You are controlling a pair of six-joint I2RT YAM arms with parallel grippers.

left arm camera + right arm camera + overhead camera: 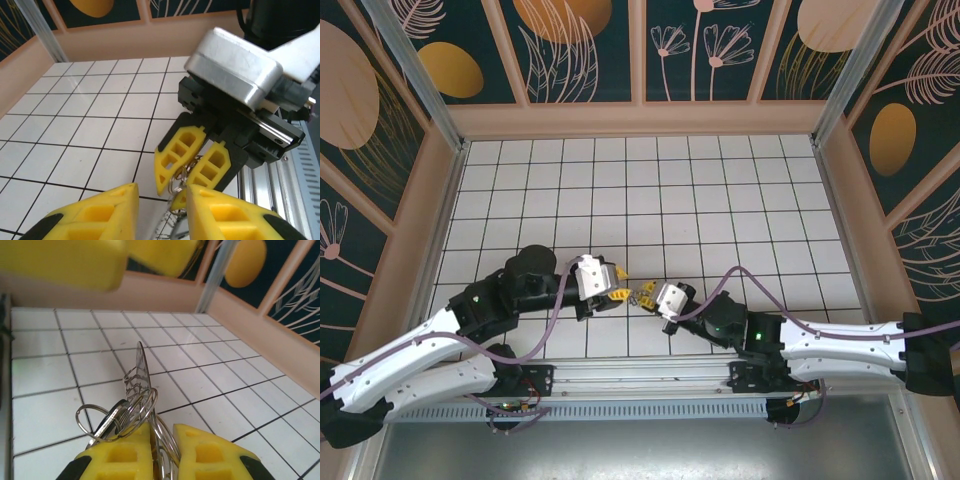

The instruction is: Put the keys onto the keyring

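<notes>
From above, the left gripper (620, 285) and right gripper (646, 294) meet nose to nose over the white tiled table (720, 190), near the metal rail (650, 385). The keyring (635, 298) is a tiny glint between them, too small to read.

The left wrist camera shows its own yellow fingers (100, 215) spread apart, with the ring's wires rising in the gap. The right gripper's body blocks the tiles behind; its fingers are pinched onto the ring.

At the right wrist, the fingers (120, 460) clamp the hoop (137, 385), held off the table. The keys (111, 419), a dark piece, sit among its loops; whether threaded is unclear. Blurred yellow fingers (65, 260) are cut off at the top.
</notes>
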